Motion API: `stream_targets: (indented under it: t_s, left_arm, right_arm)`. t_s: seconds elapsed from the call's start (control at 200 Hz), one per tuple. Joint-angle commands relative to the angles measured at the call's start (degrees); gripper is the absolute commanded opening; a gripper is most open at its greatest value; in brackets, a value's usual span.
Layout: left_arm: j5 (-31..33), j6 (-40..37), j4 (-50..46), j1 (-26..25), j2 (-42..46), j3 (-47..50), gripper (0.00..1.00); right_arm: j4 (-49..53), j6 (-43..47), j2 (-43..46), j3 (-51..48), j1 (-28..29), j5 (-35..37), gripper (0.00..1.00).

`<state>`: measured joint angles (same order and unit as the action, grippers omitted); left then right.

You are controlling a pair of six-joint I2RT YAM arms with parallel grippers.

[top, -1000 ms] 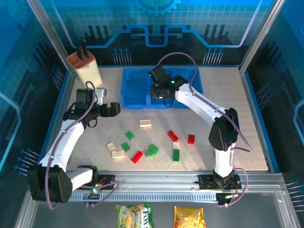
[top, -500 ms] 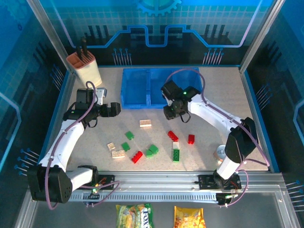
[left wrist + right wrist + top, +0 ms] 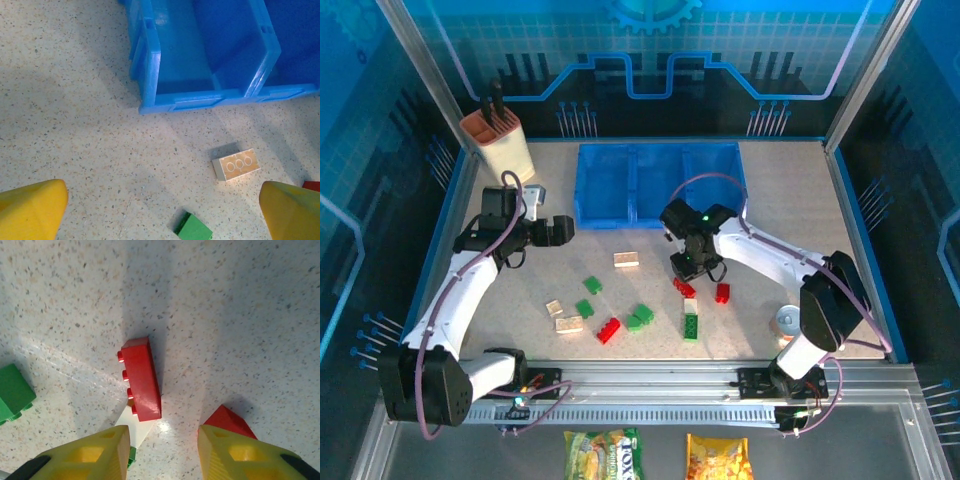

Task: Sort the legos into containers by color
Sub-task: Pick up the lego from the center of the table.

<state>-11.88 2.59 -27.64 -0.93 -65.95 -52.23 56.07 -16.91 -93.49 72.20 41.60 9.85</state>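
Presently in hand: fetching a red lego for the containers.
Left gripper: jaws spread wide and empty, arm reaching forward, hovering near a cream brick.
Red brick: flat on the table, just ahead of the right fingers.
Right gripper: pointing down, jaws partly apart, holding nothing.
Next move: probably straddle the brick, then close.

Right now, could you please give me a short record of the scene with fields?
left gripper: open, above the table near a cream brick
right gripper: open, close to a red brick
containers: blue tray at the far side of the table
legos: red, green, cream, loose on the table
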Motion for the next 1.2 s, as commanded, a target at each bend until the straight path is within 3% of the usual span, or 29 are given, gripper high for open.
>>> stream_targets:
  t_s: [0.0,0.6,1.196]
  left_arm:
    - [-1.0,-1.2,-0.8,-0.2,-0.4,-0.3,0.99]
    - [-0.9,-1.1,-0.8,-0.2,-0.2,-0.2,0.99]
    - [-0.9,-1.0,-0.7,-0.3,-0.3,-0.1,0.99]
  right_arm:
    - [-1.1,-0.8,-2.5,-1.3,1.7,-0.9,0.42]
    - [-8.1,-1.7,-10.1,-8.0,2.4,-1.5,0.39]
    - [-9.2,-3.4,-12.7,-8.6,2.8,-1.7,0.3]
